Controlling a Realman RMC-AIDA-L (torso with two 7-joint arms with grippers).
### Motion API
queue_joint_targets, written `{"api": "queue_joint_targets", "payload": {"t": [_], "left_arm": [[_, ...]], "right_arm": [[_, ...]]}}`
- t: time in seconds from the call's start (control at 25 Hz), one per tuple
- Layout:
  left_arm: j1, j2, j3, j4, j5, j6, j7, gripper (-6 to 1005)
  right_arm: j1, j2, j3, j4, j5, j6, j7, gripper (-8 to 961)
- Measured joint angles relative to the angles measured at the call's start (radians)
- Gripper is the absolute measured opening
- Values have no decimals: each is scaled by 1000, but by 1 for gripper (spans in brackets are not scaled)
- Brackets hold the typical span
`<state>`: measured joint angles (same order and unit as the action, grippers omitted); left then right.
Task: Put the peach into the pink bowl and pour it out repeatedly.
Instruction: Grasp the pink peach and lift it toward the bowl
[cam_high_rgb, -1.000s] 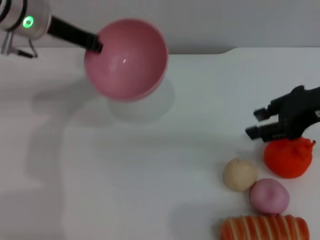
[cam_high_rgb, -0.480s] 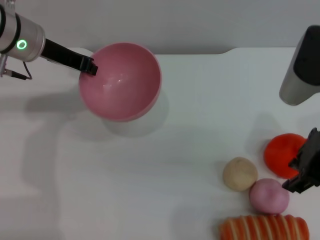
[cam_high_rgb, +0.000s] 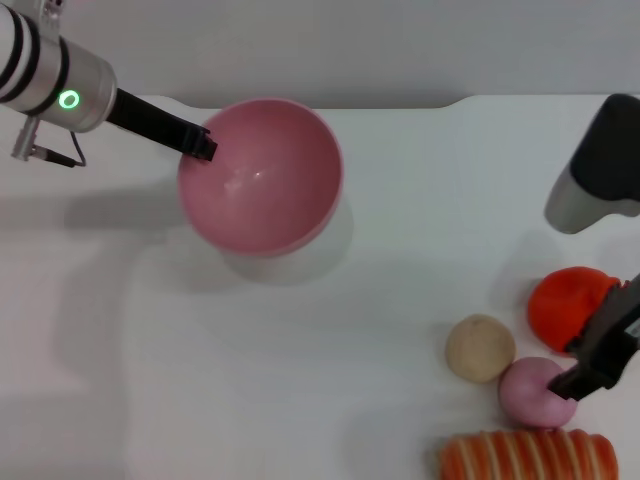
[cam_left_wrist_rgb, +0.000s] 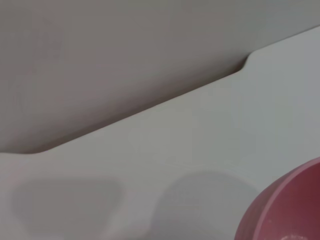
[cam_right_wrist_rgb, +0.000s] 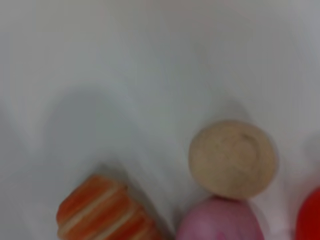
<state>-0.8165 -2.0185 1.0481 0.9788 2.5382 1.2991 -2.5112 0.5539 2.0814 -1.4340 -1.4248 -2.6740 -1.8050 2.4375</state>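
- Nowhere any readable text or labels; only marking is a green ring light on the left arm.
- White matte tabletop (cam_high_rgb: 380, 260), plain grey wall behind.
- Left end effector (cam_high_rgb: 203, 146) pinching the rim of the pink bowl (cam_high_rgb: 262, 175), bowl lifted and tilted.
- Right end effector (cam_high_rgb: 590, 365) over the peach (cam_high_rgb: 530, 390); finger spread: partly open.
- Peach on the tabletop, touching beige ball (cam_high_rgb: 480, 348), striped orange item (cam_high_rgb: 528, 456) just beside it, orange-red fruit (cam_high_rgb: 565, 305) near.

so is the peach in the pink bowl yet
No, the peach lies on the table by the right gripper, and the pink bowl is empty.
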Motion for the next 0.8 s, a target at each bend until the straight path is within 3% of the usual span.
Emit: {"api": "queue_joint_targets", "payload": {"t": [0.28,0.56,0.8], "left_arm": [[-2,-24,3,9,-1,6,25,44],[5,-26,3,9,0,9,34,44],[16,-26,3,9,0,13,45,44]], "right_arm": [[11,0,-100,76,7,87,32,493],[12,0,-137,93,22,111,60,491],[0,0,-142,74,22,109,59,424]]}}
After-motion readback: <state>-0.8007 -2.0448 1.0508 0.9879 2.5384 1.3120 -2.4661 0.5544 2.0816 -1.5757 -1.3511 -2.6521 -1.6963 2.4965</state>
